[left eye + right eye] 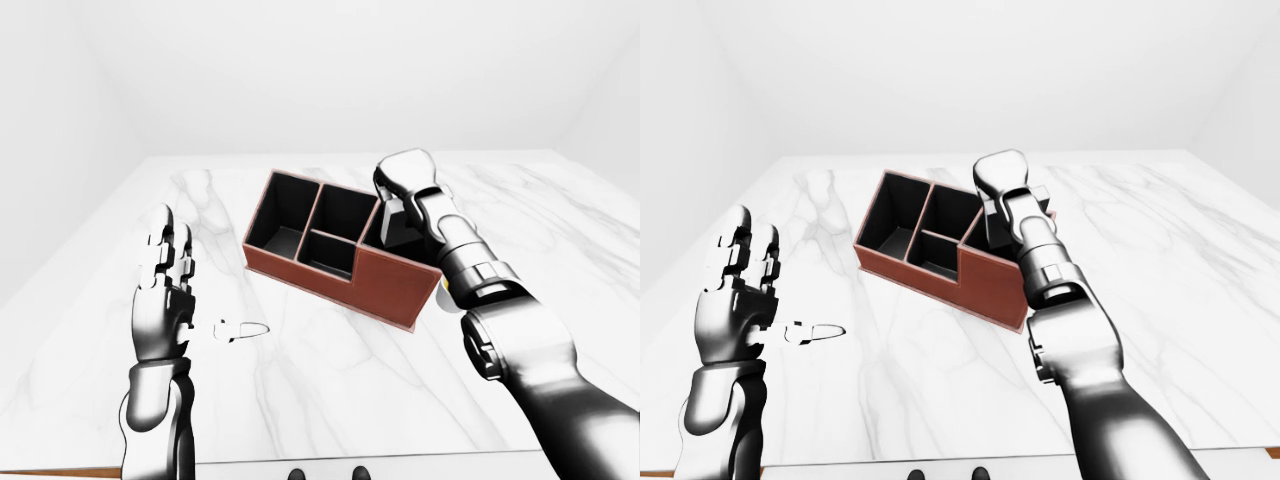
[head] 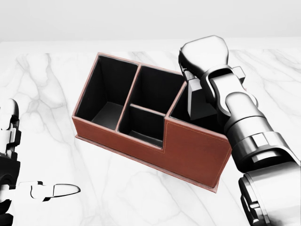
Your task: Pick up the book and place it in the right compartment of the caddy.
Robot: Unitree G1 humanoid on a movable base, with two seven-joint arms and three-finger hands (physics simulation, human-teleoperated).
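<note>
My right hand (image 2: pixel 203 59) hangs over the right end of the reddish-brown leather caddy with black-lined compartments (image 2: pixel 193 153), its glossy silver back turned toward my head camera. Under it a flat dark book (image 2: pixel 201 101) stands nearly upright with its lower part down inside the right compartment, the tall one at the caddy's right end in the head view. My fingers are on the far side of the hand and I cannot see them, so I cannot tell whether they are clamped on the book or let go of it; the top of the book sits right against the underside of the hand. My right forearm runs from the lower right corner of the head view up to the wrist, crossing in front of the caddy's right wall.

The caddy lies slantwise on the white marble-veined tabletop (image 2: pixel 141 197). Its other three compartments, one long at the left and two smaller in the middle, show only black lining.

My left hand (image 1: pixel 165 275) is raised upright at the left of the left-eye view, well apart from the caddy, fingers straight and spread, gripping nothing
</note>
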